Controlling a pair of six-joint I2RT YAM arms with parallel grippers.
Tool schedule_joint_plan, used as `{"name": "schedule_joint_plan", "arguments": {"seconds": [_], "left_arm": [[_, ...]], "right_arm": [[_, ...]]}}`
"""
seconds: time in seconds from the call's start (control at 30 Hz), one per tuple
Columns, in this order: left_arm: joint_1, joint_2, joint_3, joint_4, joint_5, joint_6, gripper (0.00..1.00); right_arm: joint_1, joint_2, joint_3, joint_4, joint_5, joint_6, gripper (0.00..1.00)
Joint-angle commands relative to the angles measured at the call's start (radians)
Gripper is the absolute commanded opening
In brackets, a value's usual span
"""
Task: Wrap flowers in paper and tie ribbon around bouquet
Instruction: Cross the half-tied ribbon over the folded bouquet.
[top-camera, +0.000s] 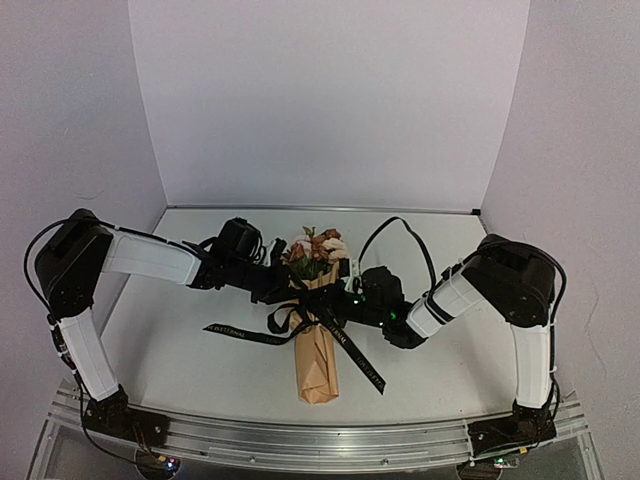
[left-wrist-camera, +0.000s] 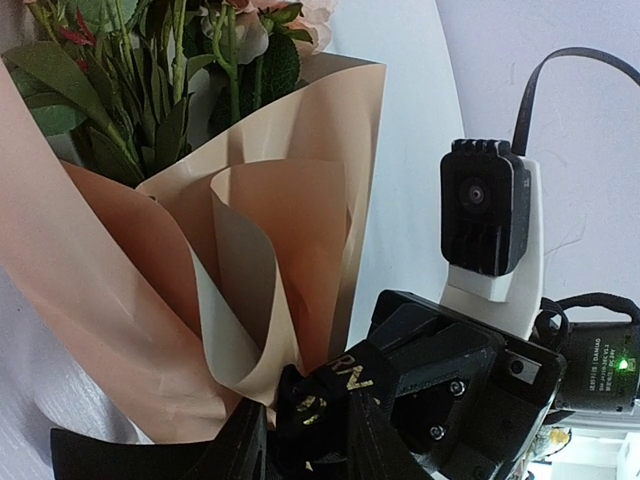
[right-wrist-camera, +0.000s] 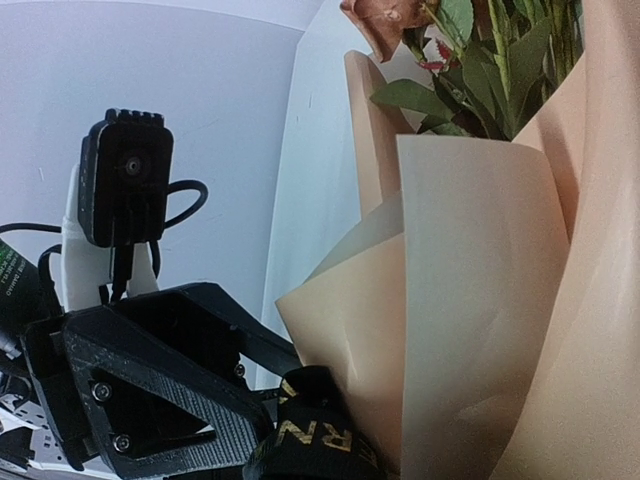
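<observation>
Top external: shows bouquet (top-camera: 318, 345) flat on table (top-camera: 170, 370), blooms toward back wall. Shows ribbon (top-camera: 245, 332) looped round its neck, tails trailing left and near-right. Finds left gripper (top-camera: 288, 293) part-closed, pinching ribbon at neck. Finds right gripper (top-camera: 346, 298) clamped tight on ribbon opposite.

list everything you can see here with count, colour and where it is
paper: 1, tan, rolled as a cone round the flowers, lying mid-table
flowers: 1 bunch, pink, cream and rust with green leaves, at the cone's far, wide end
ribbon: 1, black with pale lettering, round the cone's neck, ends trailing on the table
table: 1, white, under everything
rail: 1, silver, near edge
left arm: 1, white and black, from the left
right arm: 1, white and black, from the right
left gripper: 1, black, gripping ribbon at the neck
right gripper: 1, black, shut on ribbon there
</observation>
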Motion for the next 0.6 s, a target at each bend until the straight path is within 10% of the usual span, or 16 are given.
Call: {"name": "schedule_joint_plan", "arguments": {"seconds": [0.0,0.57], "left_arm": [[-0.013,0.017,0.045,-0.011,0.020,0.022,0.30],[-0.013,0.028,0.059,-0.038,0.005,0.031,0.07]], "right_arm": [[0.000,0.006,0.024,0.042,-0.007,-0.008,0.00],[0.000,-0.041,-0.008,0.024,-0.019,-0.068,0.06]]}}
